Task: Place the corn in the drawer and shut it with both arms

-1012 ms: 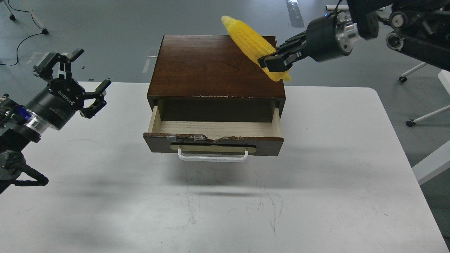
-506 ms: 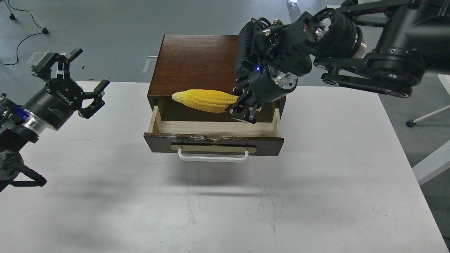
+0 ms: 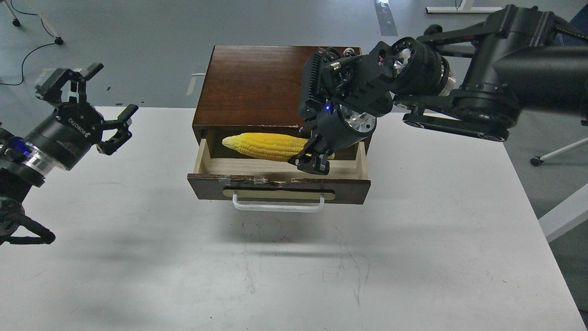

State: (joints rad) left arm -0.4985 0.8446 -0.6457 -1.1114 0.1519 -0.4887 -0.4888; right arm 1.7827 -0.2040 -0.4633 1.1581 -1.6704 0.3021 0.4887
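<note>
While my right gripper [image 3: 313, 162] pinches the corn [image 3: 264, 146] lengthwise over the open drawer [image 3: 275, 170], ready to drop, my left gripper [image 3: 94, 108], spread, waits at nine o'clock.

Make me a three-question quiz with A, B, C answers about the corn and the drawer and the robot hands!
1. Where is the corn?
A. on top of the box
B. over the open drawer, in the right gripper
C. on the white table

2. What colour is the drawer's handle?
A. white
B. red
C. black

3. How is the left gripper?
A. shut on the corn
B. shut on the handle
C. open and empty

Answers:
1. B: the cob lies across the drawer opening, its thick end pinched by the right gripper.
2. A: a white bar sits on the drawer front.
3. C: its fingers are spread apart, off to the left, with nothing between them.
</note>
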